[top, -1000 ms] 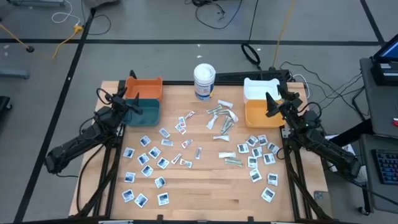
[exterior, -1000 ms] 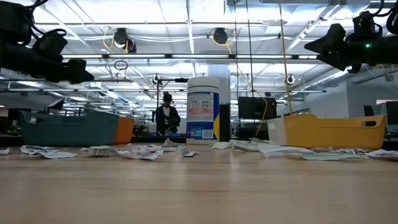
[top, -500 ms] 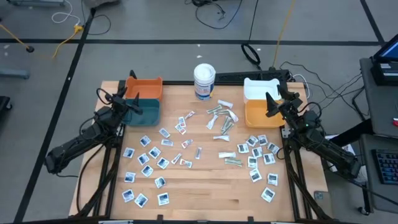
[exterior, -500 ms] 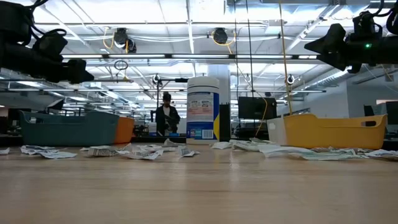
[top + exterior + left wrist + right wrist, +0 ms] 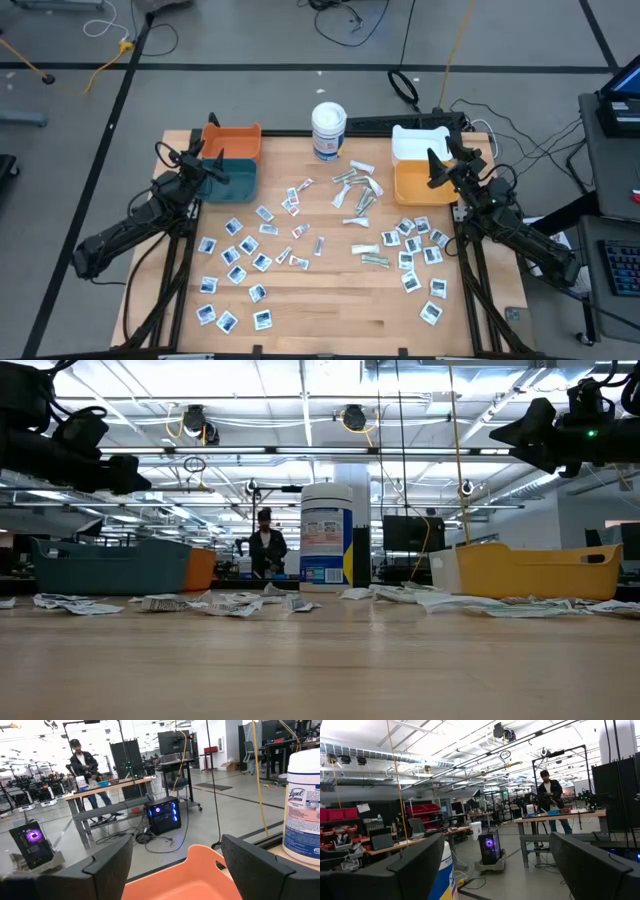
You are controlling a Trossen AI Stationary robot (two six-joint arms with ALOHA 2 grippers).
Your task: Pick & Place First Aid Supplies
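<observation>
High view: small flat white-and-blue first aid packets [image 5: 300,235] lie mid-table, left gripper [image 5: 208,170] at 9 o'clock, right gripper [image 5: 437,170] at 3 o'clock, both fingers wide open, empty, likely parked over the bins awaiting a pick.

one camera looks straight down on the table [image 5: 320,300]; one sits level at its surface; both share the tub [image 5: 328,130]; wrist cameras face the room.

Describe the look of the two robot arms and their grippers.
Both arms are dark, slim and jointed, with black cables looped along the links. The left gripper and right gripper each end in two flat, blocky black fingers with angular tips. A small green light glows on one arm in the low view.
</observation>
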